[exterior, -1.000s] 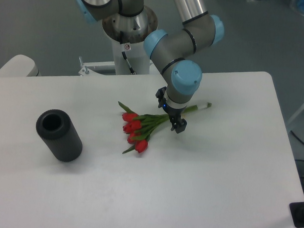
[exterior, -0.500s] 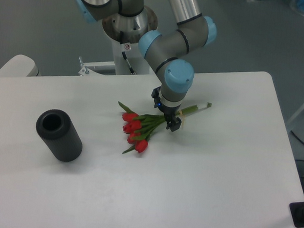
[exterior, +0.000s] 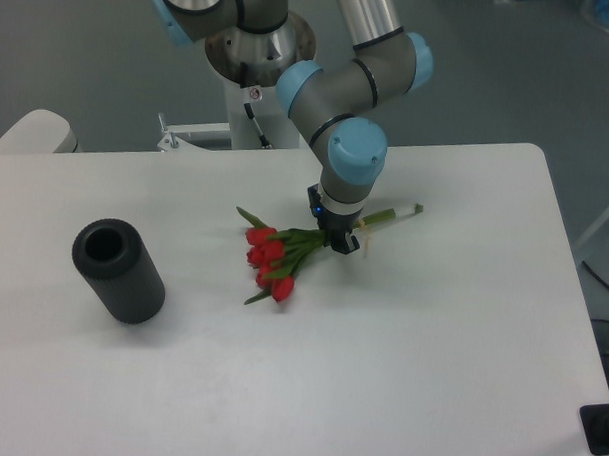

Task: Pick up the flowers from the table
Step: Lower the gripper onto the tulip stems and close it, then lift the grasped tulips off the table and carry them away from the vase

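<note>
Tool [exterior: 341, 239] pinches the flowers [exterior: 275, 261] mid-stem, buds lying to its left.

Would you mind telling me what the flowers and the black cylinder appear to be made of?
The flowers: likely artificial, plastic or fabric, judging by the uniform red buds and stiff green stems. The black cylinder: matte, hollow, perhaps foam or rubber; its dull surface shows no glare, so the material stays uncertain.

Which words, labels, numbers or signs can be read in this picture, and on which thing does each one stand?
No text can be read.
Small white sticker with a red mark on the robot base column: too small and blurred to read.
The black cylinder, flowers and table carry no writing.
</note>
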Tool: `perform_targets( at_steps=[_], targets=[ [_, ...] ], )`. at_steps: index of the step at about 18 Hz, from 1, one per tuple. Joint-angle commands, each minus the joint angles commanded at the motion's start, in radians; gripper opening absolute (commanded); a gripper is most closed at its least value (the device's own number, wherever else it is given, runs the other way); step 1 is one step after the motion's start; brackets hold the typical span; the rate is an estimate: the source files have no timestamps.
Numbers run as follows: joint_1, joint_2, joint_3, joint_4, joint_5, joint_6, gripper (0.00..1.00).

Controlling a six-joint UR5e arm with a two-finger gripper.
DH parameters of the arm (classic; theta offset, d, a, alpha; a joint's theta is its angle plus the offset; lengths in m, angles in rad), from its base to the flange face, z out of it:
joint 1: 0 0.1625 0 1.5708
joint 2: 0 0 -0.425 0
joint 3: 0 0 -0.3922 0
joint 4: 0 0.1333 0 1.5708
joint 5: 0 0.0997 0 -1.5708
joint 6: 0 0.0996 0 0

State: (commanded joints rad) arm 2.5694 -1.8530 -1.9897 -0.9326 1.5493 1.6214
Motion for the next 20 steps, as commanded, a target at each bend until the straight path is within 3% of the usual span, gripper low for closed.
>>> perform_targets(
  at_steps=[11,20],
  targets=[
    [0.008,-0.017,0.183,-0.018,0.005,-0.002,0.10],
    [-0.005,-0.142,0.449,-0.169,0.011,-0.026,0.10]
  ],
)
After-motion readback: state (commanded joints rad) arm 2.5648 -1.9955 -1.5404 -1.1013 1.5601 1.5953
